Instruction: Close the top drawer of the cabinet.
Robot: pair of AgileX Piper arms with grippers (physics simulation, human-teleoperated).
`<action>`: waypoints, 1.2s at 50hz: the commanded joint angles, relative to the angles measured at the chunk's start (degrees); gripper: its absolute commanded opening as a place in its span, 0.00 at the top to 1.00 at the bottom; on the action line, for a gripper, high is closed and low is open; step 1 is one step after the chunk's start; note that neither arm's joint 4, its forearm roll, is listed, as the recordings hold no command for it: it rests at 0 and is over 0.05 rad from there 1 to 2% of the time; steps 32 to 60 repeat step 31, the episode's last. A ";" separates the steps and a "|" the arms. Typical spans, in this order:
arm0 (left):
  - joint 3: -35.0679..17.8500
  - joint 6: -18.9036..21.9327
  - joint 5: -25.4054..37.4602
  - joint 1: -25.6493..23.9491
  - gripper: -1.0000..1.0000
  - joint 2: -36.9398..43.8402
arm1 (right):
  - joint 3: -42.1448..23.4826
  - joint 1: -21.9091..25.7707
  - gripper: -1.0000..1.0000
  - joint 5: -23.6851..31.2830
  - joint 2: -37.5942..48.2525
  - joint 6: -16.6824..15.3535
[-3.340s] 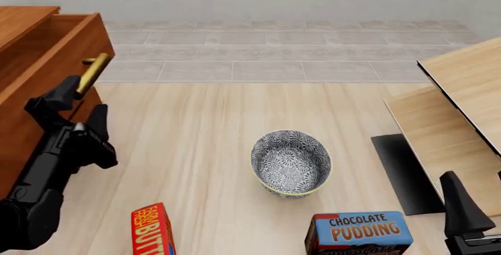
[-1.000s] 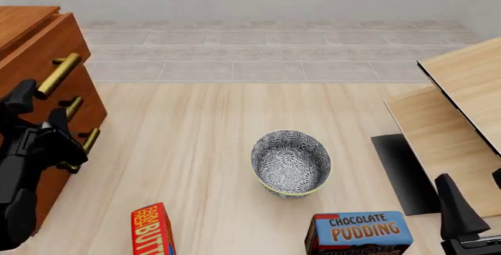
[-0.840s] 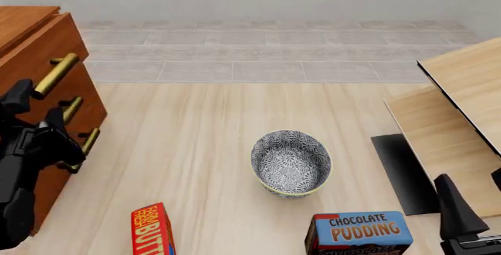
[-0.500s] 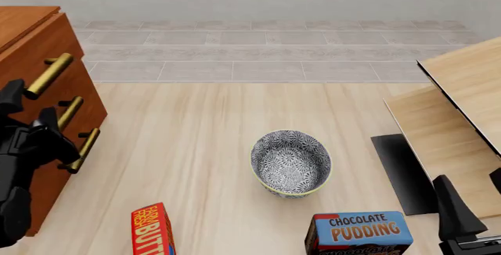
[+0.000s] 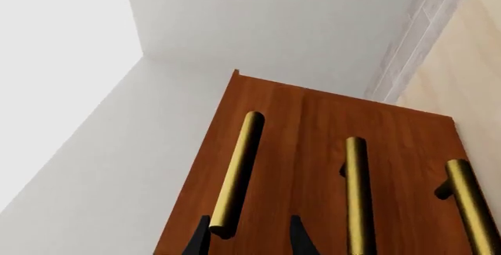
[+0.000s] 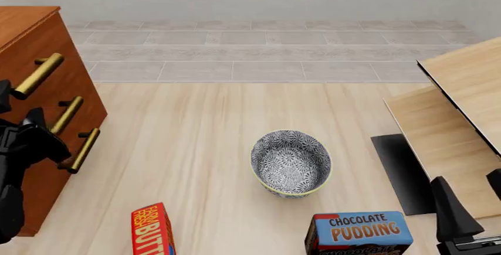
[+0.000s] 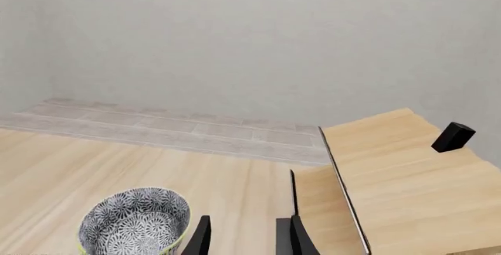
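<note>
The reddish-brown cabinet [image 6: 23,23] stands at the left edge of the front view. The top drawer [image 6: 63,50] sits with its front level with the two lower drawers' fronts. Its brass handle [image 6: 37,76] also shows in the left wrist view [image 5: 234,173]. My left gripper [image 6: 20,104] is open against the cabinet front, with the near end of that handle between its fingers [image 5: 297,240] and not clamped. My right gripper [image 6: 454,223] is open and empty at the lower right, and its fingertips [image 7: 202,237] show in the right wrist view.
A patterned bowl [image 6: 291,162] sits mid-table. A chocolate pudding box [image 6: 358,231] and a red butter box [image 6: 152,230] stand at the front edge. Pale wood boards [image 6: 461,108] and a black mat [image 6: 403,173] lie on the right. A small black block [image 7: 452,136] sits on a board.
The top drawer has slid in from open to level with the lower drawers. My left gripper has moved left with its handle. The right arm has barely moved.
</note>
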 commanded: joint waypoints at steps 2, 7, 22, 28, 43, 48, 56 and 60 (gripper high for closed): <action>0.21 0.29 0.05 5.37 0.00 1.03 | 0.36 0.02 0.00 -0.14 0.00 -0.03; 0.37 0.12 0.05 6.78 0.00 1.15 | 0.57 0.07 0.00 -0.25 0.00 -0.03; 1.10 -1.01 0.07 11.99 0.00 0.96 | 0.40 0.52 0.00 -0.14 0.00 -0.09; 2.41 -2.65 0.09 13.62 0.00 -0.15 | -0.11 0.80 0.00 0.20 0.00 -0.05; 3.13 -4.12 0.18 13.91 0.00 -0.42 | -0.45 1.00 0.00 0.39 0.00 -0.08; 3.13 -4.12 0.18 13.91 0.00 -0.42 | -0.45 1.00 0.00 0.39 0.00 -0.08; 3.13 -4.12 0.18 13.91 0.00 -0.42 | -0.45 1.00 0.00 0.39 0.00 -0.08; 3.13 -4.12 0.18 13.91 0.00 -0.42 | -0.45 1.00 0.00 0.39 0.00 -0.08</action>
